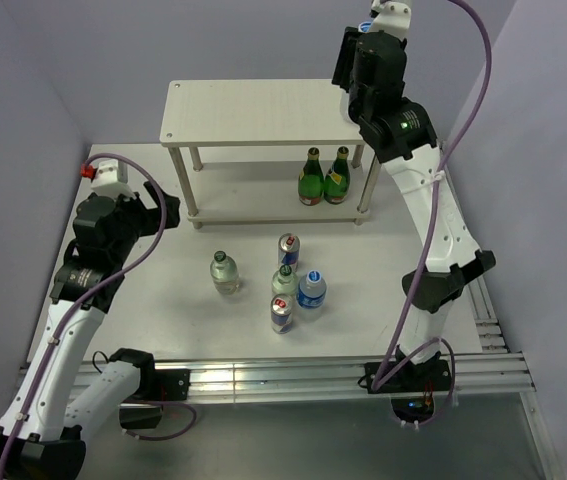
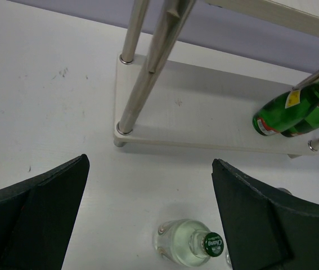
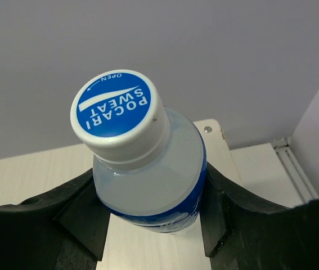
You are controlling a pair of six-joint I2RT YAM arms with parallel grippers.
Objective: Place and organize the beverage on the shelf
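The shelf (image 1: 253, 108) stands at the back of the table. My right gripper (image 3: 153, 219) is shut on a clear bottle with a blue label and a blue-and-white cap (image 3: 142, 163), upright over the right end of the top board (image 3: 41, 169); I cannot tell whether it touches. On the table stand a green-capped bottle (image 1: 224, 272), a second one (image 1: 284, 281), a blue-label bottle (image 1: 311, 290) and two slim cans (image 1: 288, 248) (image 1: 281, 313). My left gripper (image 2: 149, 163) is open and empty above the table, with the nearest green-capped bottle (image 2: 184, 242) well away from its fingers, to the front right.
Two dark green glass bottles (image 1: 323, 178) stand at the right of the shelf's lower board (image 2: 204, 124); they also show in the left wrist view (image 2: 294, 112). Silver legs (image 2: 142, 67) rise at the shelf's left end. Grey walls close in behind and on both sides.
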